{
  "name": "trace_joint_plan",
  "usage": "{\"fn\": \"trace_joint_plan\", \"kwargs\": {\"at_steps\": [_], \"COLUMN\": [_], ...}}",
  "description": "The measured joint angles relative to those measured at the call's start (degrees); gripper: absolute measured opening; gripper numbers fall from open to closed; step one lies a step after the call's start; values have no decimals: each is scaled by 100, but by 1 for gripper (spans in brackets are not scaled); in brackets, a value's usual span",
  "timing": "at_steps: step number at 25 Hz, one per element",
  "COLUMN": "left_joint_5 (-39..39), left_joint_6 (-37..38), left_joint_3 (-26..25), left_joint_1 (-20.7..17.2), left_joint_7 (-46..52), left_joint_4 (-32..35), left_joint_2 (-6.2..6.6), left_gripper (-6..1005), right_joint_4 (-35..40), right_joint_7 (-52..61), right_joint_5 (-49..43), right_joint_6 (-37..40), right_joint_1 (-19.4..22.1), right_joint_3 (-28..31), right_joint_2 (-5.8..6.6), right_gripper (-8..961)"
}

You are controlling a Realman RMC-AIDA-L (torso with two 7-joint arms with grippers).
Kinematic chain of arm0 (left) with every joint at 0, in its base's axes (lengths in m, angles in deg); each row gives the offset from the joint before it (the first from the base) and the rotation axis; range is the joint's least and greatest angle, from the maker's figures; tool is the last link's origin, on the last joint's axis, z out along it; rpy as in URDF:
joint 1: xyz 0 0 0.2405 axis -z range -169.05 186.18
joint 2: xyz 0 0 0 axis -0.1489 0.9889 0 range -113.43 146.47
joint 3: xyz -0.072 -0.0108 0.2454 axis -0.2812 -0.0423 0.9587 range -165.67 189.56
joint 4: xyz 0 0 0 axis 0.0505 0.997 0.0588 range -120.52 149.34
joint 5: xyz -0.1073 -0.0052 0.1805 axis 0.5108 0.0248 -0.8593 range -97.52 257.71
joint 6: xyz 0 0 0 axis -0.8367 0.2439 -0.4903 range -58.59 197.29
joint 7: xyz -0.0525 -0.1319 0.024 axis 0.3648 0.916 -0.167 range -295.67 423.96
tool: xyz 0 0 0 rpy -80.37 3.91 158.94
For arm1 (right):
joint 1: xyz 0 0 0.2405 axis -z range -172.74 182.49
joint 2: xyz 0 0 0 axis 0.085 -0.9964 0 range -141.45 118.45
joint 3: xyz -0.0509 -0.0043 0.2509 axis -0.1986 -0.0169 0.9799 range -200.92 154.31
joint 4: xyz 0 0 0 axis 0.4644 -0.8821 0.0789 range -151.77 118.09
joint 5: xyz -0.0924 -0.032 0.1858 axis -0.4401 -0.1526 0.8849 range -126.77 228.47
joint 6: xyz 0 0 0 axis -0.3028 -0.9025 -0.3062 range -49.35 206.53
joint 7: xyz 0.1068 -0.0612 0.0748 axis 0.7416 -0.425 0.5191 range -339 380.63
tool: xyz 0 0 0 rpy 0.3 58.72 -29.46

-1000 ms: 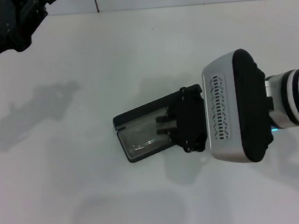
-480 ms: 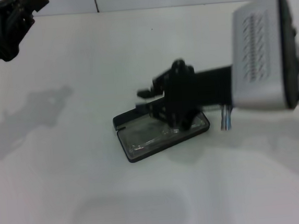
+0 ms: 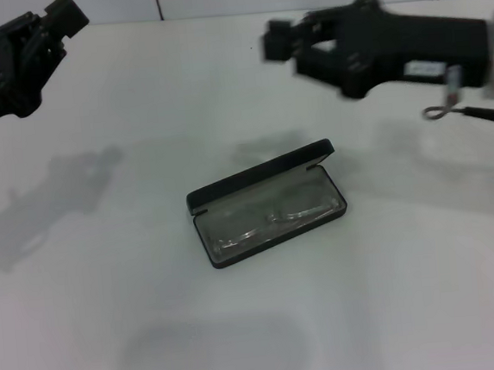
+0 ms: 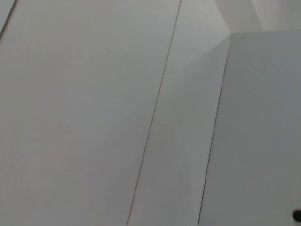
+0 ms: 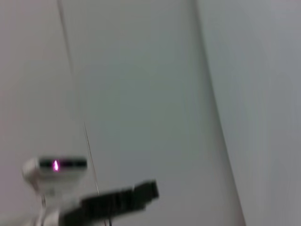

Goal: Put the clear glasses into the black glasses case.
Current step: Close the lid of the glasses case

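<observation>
Black against the white table (image 3: 86, 320), the left gripper (image 3: 63, 15) hangs at ten o'clock by the far edge; whether its fingers are apart, I cannot tell. At centre, well apart from both arms, the black glasses case (image 3: 268, 203) lies open with the clear glasses (image 3: 268, 222) inside. At one o'clock the right gripper (image 3: 280, 46) hovers, fingers slightly apart, holding nothing.

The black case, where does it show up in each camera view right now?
Head view: the case lies open at the middle of the white table, with the clear glasses inside.
Left wrist view: not in it; only pale wall panels.
Right wrist view: not in it; pale wall and, low down, the left end effector far off.
Shared landmark: the left end effector, at the head view's upper left.
</observation>
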Motion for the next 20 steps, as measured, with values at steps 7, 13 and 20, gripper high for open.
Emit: {"fn": "trace_joint_plan", "kwargs": {"at_steps": [7,13,20], "left_joint_5": [-110,-477,-849], "left_joint_6": [0,-1,-2], "left_joint_3": [12,12,18], "left_joint_1": [24,71,209], "left_joint_7": [-26,3,57], "left_joint_4": [-3,7,2], "left_joint_2": [-14,-16,-18], "left_gripper": [50,50,51], "right_joint_4": [-2011,-2486,-2728], "right_joint_7": [-323,-691,-830], "right_joint_5": [729,675,611], "right_joint_6": [1469,1569,1743], "right_joint_1": [-424,-400,-396], "right_joint_3": [1255,1491,1556], "right_joint_2": [16,32,35], "right_gripper": [207,214,222]}}
